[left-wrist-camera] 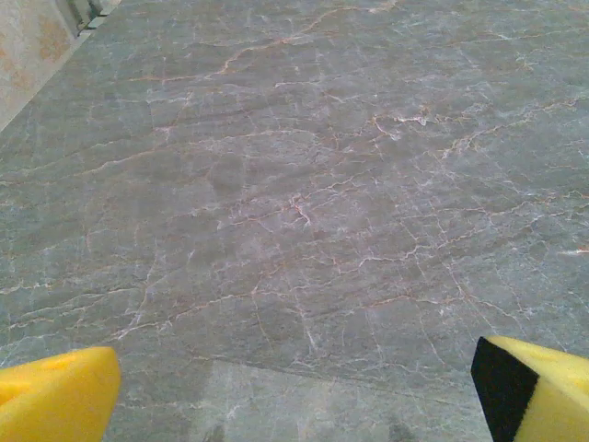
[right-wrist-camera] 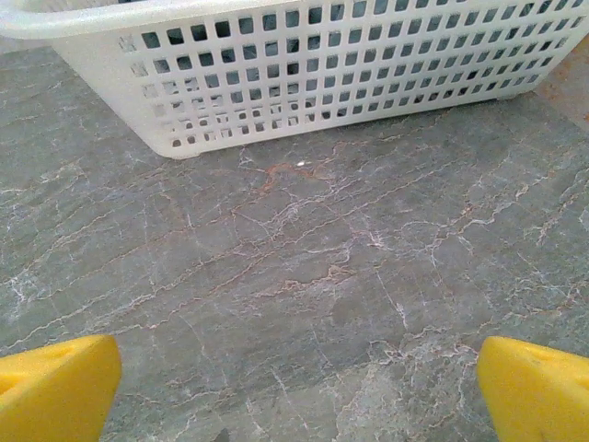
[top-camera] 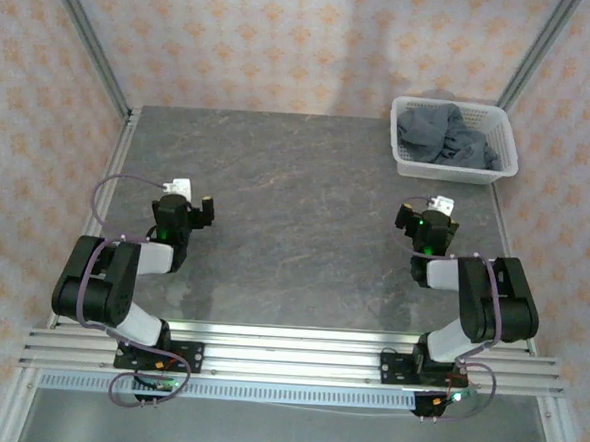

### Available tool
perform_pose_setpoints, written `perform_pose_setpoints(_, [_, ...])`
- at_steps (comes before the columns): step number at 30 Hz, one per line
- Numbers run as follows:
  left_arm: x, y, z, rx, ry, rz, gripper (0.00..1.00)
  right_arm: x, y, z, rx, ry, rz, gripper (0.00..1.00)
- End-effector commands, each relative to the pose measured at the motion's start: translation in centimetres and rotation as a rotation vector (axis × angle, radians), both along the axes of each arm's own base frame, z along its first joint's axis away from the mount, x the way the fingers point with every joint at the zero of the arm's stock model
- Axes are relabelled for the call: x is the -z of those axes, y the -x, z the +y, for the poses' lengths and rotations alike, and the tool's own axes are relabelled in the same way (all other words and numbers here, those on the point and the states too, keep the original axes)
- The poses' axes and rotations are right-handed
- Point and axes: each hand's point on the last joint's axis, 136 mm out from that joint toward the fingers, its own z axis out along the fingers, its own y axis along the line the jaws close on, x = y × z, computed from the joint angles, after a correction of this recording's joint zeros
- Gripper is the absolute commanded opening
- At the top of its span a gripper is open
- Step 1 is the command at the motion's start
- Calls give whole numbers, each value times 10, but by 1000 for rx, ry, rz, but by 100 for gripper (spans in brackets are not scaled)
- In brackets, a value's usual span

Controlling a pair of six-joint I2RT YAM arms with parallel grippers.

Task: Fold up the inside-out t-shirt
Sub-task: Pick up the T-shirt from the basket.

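Observation:
The inside-out t-shirt (top-camera: 442,136) lies crumpled as a dark slate-grey heap inside the white mesh basket (top-camera: 506,144) at the table's far right. My right gripper (top-camera: 427,222) hovers over bare table a little in front of the basket, open, its yellow fingers (right-wrist-camera: 55,387) spread wide with nothing between them; the basket's wall (right-wrist-camera: 304,83) stands just ahead of it. My left gripper (top-camera: 183,210) sits over the left half of the table, far from the shirt. It is open too, yellow fingers (left-wrist-camera: 55,391) wide apart above bare stone.
The grey marbled tabletop (top-camera: 296,211) is framed by metal rails, with patterned walls behind and at both sides. The aluminium base rail (top-camera: 287,356) carries both arm bases at the near edge.

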Motion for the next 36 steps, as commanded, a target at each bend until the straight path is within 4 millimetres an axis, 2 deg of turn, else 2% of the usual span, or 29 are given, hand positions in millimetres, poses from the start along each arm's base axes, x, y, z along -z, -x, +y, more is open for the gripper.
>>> perform_pose_setpoints(1, [-17,-9,-4,13,-12,-54,100,-9,-8,8,-61,1,-11,99])
perform_pose_setpoints(24, [-17,-9,-4,13,-12,-54,100,-9,-8,6,-58,-7,-16,99])
perform_pose_setpoints(26, [-16,-8,-4,14,-12,-53,100,-22,-3,2,-27,2,-46,99])
perform_pose_setpoints(28, [-17,-9,-4,13,-12,-55,100,-47,9,-7,49,-6,-49,99])
perform_pose_setpoints(30, [-17,-9,-4,13,-13,-54,100,-81,32,-25,210,-104,-59,99])
perform_pose_setpoints(32, [-17,-9,-4,13,-12,-54,100,-103,49,-31,296,-207,-68,99])
perform_pose_setpoints(34, [-17,-9,-4,13,-12,-54,100,-117,55,-24,286,-268,-32,99])
perform_pose_setpoints(36, [-17,-9,-4,13,-12,-55,100,-126,53,-14,247,-306,12,99])
